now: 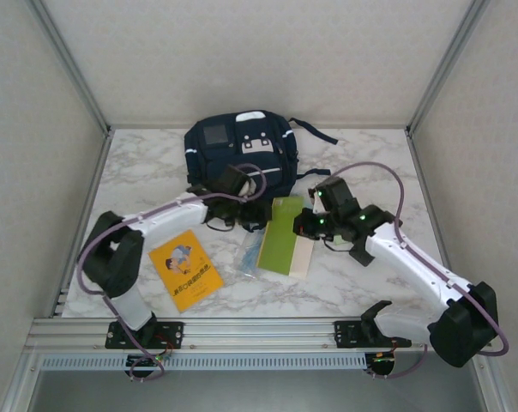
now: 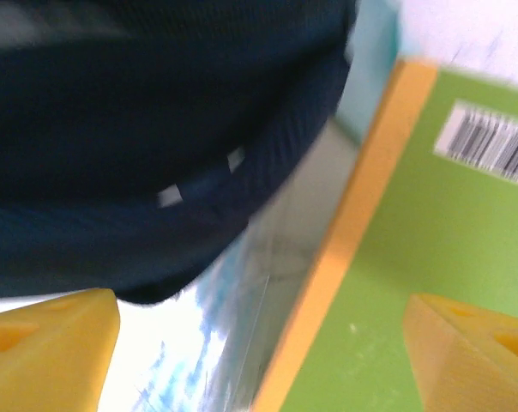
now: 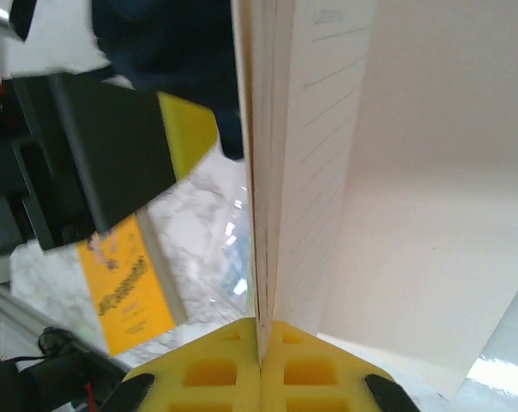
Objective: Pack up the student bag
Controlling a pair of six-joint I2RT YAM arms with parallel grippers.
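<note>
Marble worktop point(image 1: 370, 163), contents listed left to right. Yellow booklet point(image 1: 184, 264): lies flat near the front edge, just beside the left arm point(image 1: 156, 219). The left fingers point(image 2: 53, 343): yellow, spread wide with nothing between them, hovering over the bag's near hem and the items in front of it. The student bag point(image 1: 240, 146): dark navy, with a grey square patch and white tabs, lying at the middle rear of the worktop, its straps trailing to the right. Clear plastic sleeve point(image 1: 250, 251): flat, between booklet and notebook, just beside the notebook's left edge. Green notebook point(image 1: 282, 236): orange border, barcode on the cover, in front of the bag. It is tilted, its right side raised off the worktop and its cream pages showing. The right fingers point(image 3: 216, 356): yellow, pressed together, pinching a thin edge of the notebook at its raised side.
</note>
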